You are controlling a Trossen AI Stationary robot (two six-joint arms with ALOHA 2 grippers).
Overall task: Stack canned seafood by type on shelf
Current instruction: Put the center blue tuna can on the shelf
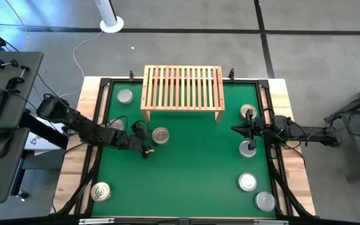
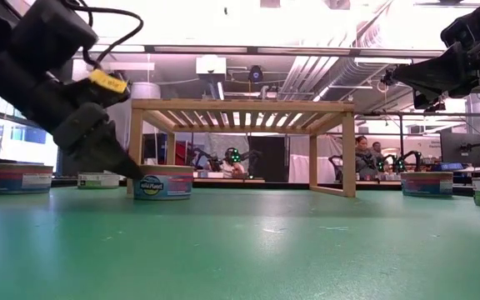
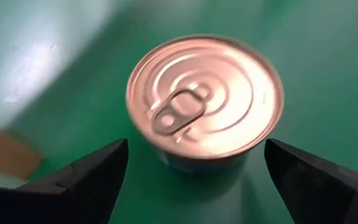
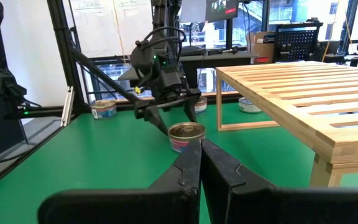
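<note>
A: Item one, left claw [image 1: 147, 141]?
B: Spread wide, flanking the gold-topped tin [image 1: 160, 135] on the green mat [image 1: 186, 169], just in front of the shelf [image 1: 183, 87]; fingers [image 3: 86, 180] not touching it.
A: Right claw [image 1: 236, 129]?
B: Clenched, empty, raised near the mat's right edge.
A: Other tins?
B: One at the shelf's left end [image 1: 125, 97], one front-left [image 1: 100, 191], four down the right edge [image 1: 248, 182].
A: Open room?
B: Bare mat across the centre; shelf top bare.
</note>
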